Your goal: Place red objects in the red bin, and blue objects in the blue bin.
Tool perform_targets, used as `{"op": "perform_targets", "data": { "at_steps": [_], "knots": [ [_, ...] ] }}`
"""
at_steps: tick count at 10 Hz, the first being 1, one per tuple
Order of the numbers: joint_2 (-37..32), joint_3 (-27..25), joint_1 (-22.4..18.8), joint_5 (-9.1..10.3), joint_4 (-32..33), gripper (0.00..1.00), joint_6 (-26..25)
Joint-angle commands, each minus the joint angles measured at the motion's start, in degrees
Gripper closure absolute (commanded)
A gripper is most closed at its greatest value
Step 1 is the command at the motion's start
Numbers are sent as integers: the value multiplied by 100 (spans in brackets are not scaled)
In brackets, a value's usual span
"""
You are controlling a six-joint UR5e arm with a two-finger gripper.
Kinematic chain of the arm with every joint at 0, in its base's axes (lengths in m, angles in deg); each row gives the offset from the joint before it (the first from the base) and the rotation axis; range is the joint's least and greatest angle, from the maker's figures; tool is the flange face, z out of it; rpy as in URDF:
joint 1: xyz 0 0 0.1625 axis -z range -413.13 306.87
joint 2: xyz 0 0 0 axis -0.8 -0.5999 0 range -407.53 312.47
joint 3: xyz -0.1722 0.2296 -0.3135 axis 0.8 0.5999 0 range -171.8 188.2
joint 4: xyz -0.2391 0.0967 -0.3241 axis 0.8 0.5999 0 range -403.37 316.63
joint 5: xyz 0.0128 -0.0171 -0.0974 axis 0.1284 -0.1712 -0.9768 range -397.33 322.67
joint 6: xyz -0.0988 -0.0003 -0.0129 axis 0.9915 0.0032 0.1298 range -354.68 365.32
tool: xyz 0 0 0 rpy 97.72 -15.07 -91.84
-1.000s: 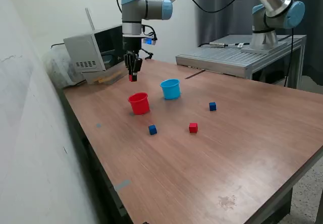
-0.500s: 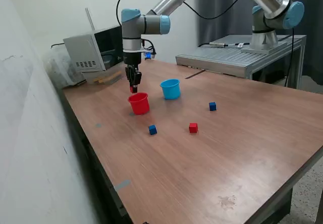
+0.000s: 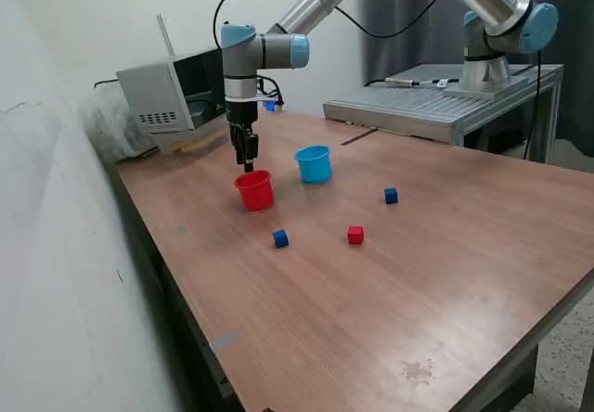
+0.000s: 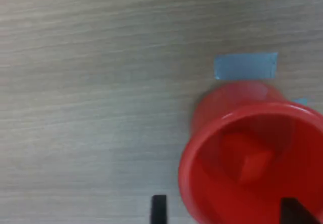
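The red bin (image 3: 255, 190) stands on the wooden table, with the light blue bin (image 3: 315, 163) beside it toward the exterior view's right. My gripper (image 3: 247, 160) hangs just above the red bin's rim, open and empty. In the wrist view the fingertips (image 4: 159, 209) stand wide apart over the red bin (image 4: 217, 133), and a red cube (image 4: 255, 163) lies inside it. A second red cube (image 3: 355, 235) and two blue cubes (image 3: 280, 238) (image 3: 391, 195) sit on the table in front of the bins.
A grey box-shaped device (image 3: 172, 92) stands at the table's back left corner. A metal platform (image 3: 436, 106) carrying a second arm's base (image 3: 501, 32) is at the back right. A patch of blue tape (image 4: 246, 66) lies on the table by the red bin.
My gripper came down toward the red bin with a red cube in it. The cube has left the fingers and now lies inside the red bin.
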Motion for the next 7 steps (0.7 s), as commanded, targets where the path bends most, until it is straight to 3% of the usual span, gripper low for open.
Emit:
{"op": "perform_targets", "data": {
  "at_steps": [1, 3, 5, 7],
  "knots": [
    [-131, 0, -53, -9, -341, 0, 50],
    [-1005, -227, -211, -9, -1120, 0, 155],
    [-1510, -526, -711, 0, -2070, 0, 95],
    [-1652, -808, -1255, -9, -2135, 0, 374]
  ]
}}
